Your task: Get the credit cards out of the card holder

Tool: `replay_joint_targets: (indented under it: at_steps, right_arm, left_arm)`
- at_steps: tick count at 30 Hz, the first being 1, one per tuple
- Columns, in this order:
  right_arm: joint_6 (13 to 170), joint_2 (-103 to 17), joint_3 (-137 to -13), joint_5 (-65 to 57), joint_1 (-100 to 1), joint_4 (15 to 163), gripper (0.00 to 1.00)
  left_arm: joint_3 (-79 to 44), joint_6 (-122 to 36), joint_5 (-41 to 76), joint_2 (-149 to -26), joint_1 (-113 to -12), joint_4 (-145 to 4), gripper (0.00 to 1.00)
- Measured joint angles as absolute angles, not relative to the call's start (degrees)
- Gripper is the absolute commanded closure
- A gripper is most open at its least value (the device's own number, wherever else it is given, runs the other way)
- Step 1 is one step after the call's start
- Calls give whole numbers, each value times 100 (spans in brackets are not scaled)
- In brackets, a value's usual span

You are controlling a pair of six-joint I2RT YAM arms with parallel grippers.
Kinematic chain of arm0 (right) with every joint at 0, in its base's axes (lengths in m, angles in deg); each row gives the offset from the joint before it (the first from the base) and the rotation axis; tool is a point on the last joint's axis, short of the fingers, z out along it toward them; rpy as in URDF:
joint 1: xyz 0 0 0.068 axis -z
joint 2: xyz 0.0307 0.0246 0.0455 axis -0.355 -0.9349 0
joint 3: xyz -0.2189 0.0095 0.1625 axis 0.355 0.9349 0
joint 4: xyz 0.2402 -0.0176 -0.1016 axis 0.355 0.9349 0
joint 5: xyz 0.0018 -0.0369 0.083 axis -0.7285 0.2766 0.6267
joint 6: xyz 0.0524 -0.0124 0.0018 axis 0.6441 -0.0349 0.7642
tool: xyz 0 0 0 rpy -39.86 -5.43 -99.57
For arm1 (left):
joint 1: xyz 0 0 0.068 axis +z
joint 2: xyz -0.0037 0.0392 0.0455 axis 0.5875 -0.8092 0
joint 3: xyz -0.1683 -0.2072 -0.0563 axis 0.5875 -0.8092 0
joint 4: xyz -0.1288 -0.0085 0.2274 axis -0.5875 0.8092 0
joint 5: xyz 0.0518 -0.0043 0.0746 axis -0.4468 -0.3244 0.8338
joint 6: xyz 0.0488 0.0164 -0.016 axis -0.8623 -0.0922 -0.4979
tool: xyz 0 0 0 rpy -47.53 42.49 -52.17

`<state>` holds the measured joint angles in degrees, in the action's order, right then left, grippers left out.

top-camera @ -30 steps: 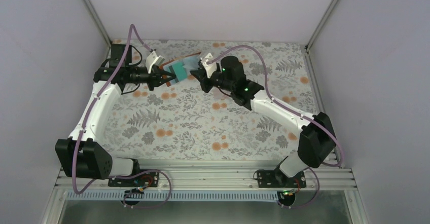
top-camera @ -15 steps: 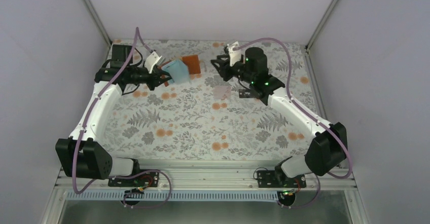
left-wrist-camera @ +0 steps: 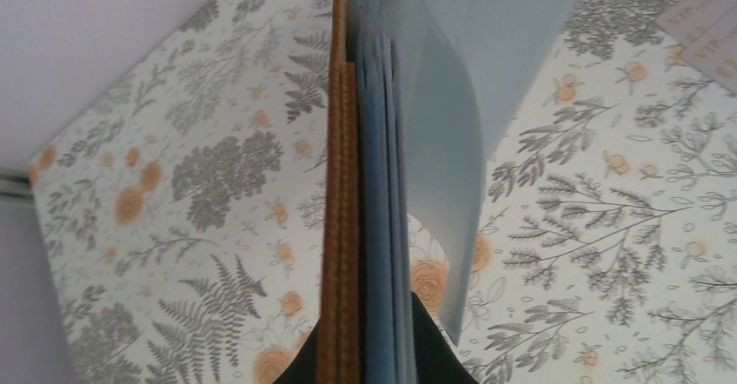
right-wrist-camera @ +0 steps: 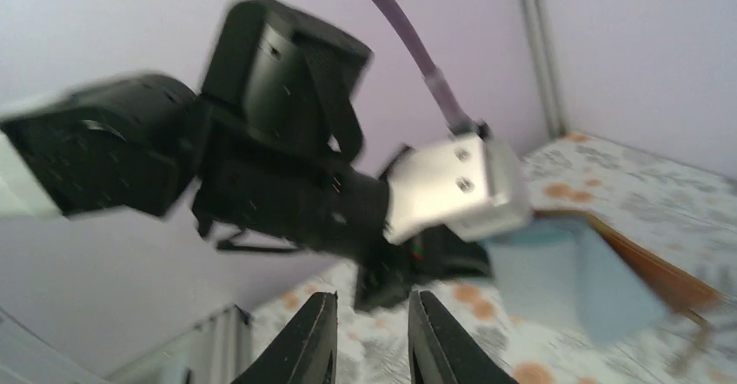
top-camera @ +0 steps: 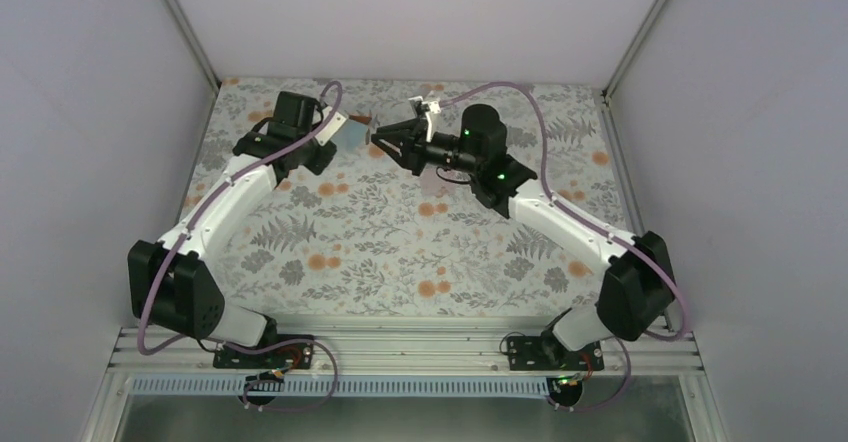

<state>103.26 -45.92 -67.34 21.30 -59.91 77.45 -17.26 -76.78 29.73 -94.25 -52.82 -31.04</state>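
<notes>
My left gripper (top-camera: 337, 135) is shut on the card holder (top-camera: 352, 133) and holds it up at the back of the table. The left wrist view shows the card holder (left-wrist-camera: 341, 228) edge-on: rust-brown leather on the left, pale blue-grey pockets and a loose flap on the right, pinched between the black fingers (left-wrist-camera: 434, 349). Two pale pink credit cards lie flat on the table at the right. My right gripper (top-camera: 380, 145) points left, just right of the holder, open by a narrow gap with nothing in it. Its wrist view shows the holder (right-wrist-camera: 565, 284) ahead to the right.
The flower-patterned table cloth (top-camera: 400, 252) covers the table. Pale walls and metal corner posts (top-camera: 632, 37) close in the back and sides. The left arm's wrist (right-wrist-camera: 287, 184) fills much of the right wrist view, close in front of the right fingers.
The left arm has lowered the holder and turned it. The right gripper opened, pulled away to the back right, then came back left toward the holder with a narrower gap.
</notes>
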Motion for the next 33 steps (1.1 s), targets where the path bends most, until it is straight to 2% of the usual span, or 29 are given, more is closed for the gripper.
replay_joint_targets:
  at_steps: [4, 7, 11, 16, 25, 33]
  right_arm:
    - [11152, -5005, -6734, 2532, -5988, 6773, 83]
    - [11620, -5370, -6734, 2633, -5991, 6443, 85]
    - [11862, -5536, -6624, 2595, -6019, 6427, 84]
    - [11587, -5521, -6644, 2403, -6264, 6687, 85]
    - [11281, -5641, -6690, 2154, -6655, 7135, 88]
    - [10953, -5890, -6998, 1245, -6648, 7553, 89]
  left_arm:
    - [-1654, -7639, 2746, -9528, -5365, -3021, 98]
    - [-1542, -7543, 1815, -9550, -5346, -2916, 98]
    - [-1321, -7322, 539, -9550, -5311, -2837, 98]
    - [-1144, -7034, -196, -9554, -5103, -2818, 98]
    - [-1007, -6824, -1024, -9559, -4954, -2715, 98]
    - [-1007, -6850, -1404, -9559, -4937, -2695, 98]
